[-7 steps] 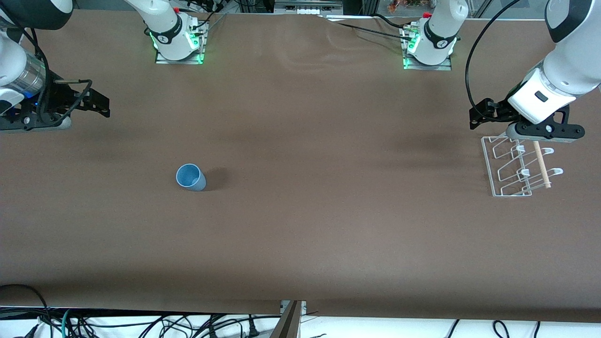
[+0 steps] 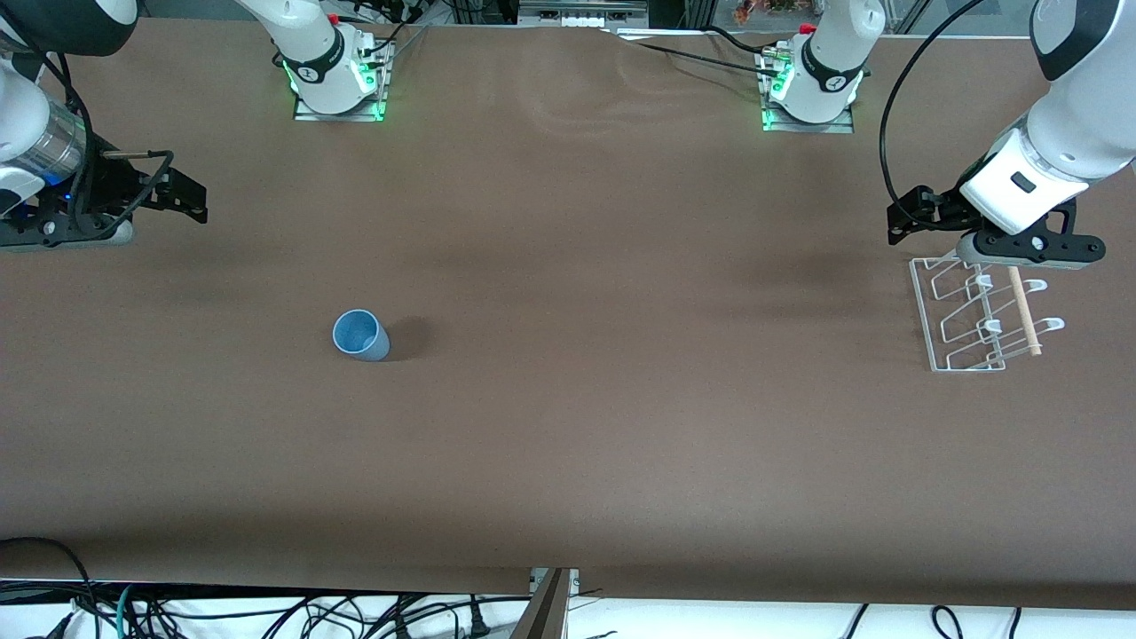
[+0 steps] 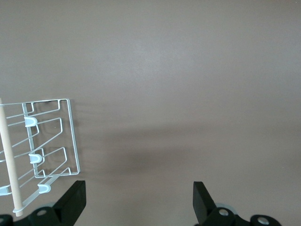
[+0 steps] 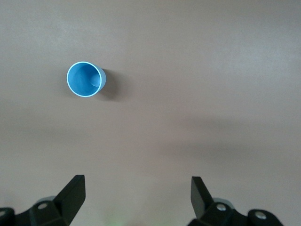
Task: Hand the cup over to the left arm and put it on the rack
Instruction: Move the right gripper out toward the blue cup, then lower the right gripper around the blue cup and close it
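Cup (image 2: 359, 335) stands upright on the brown surface (image 2: 586, 390), mouth up, toward the right arm's end, with nothing touching it. In the right wrist view the cup (image 4: 85, 79) shows its round blue opening and a short shadow beside it, well apart from the two black fingers (image 4: 73, 190) of the right claw (image 4: 136, 193).

Right claw (image 2: 182, 197) hangs in the air over bare surface at the right arm's end, well apart from the cup. Its fingers are spread wide with nothing between them.

Left claw (image 2: 910, 217) hangs over the surface at the left arm's end, just beside the rack (image 2: 976, 315) and above the rack's edge that lies farthest from the front camera. Its fingers (image 3: 202, 200) are also spread wide and hold nothing; in the left wrist view only bare surface lies between them.

Rack sits flat on the surface, a white wire frame with rows of hooked prongs and a light wooden rod (image 2: 1022, 311) along one side. From the left wrist the rack (image 3: 47, 146) lies off to one side of the left claw (image 3: 138, 197), with one corner near a finger but not touching it. The cup and the rack are well apart, each toward its own end of the surface.
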You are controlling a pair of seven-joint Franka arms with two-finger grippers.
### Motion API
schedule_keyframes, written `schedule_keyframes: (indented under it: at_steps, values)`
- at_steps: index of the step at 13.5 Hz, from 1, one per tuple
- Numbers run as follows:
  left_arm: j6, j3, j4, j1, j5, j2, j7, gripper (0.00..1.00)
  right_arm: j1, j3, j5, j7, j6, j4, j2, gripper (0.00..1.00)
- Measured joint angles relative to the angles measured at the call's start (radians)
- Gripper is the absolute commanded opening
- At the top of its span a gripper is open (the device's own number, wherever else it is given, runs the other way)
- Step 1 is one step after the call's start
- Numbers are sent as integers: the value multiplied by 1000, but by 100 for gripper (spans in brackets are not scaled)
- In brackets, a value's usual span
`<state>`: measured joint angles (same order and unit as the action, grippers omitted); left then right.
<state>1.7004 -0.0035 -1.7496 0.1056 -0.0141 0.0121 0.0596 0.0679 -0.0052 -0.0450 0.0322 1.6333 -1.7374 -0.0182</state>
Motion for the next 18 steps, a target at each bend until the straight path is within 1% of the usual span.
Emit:
schedule_keyframes:
  at_steps: [3, 6, 9, 11, 13, 15, 18]
  values:
    - [-5, 0, 0, 0, 0, 0, 0, 100, 10, 5, 1, -26, -1, 0, 17, 99]
    - [-10, 0, 0, 0, 0, 0, 0, 100, 35, 8, 1, -34, 4, -2, 73, 99]
    - [-12, 0, 0, 0, 0, 0, 0, 100, 42, 7, 1, -37, 77, -3, 154, 99]
    - [-14, 0, 0, 0, 0, 1, 0, 100, 42, 8, 3, -37, 150, -5, 231, 99]
    - [-16, 0, 0, 0, 0, 1, 0, 100, 43, 8, 38, -37, 219, -5, 325, 99]
    - [-16, 0, 0, 0, 0, 1, 0, 100, 49, 8, 75, -37, 256, -2, 401, 99]
    - [-17, 0, 0, 0, 0, 1, 0, 100, 70, 8, 83, -48, 298, 0, 458, 99]
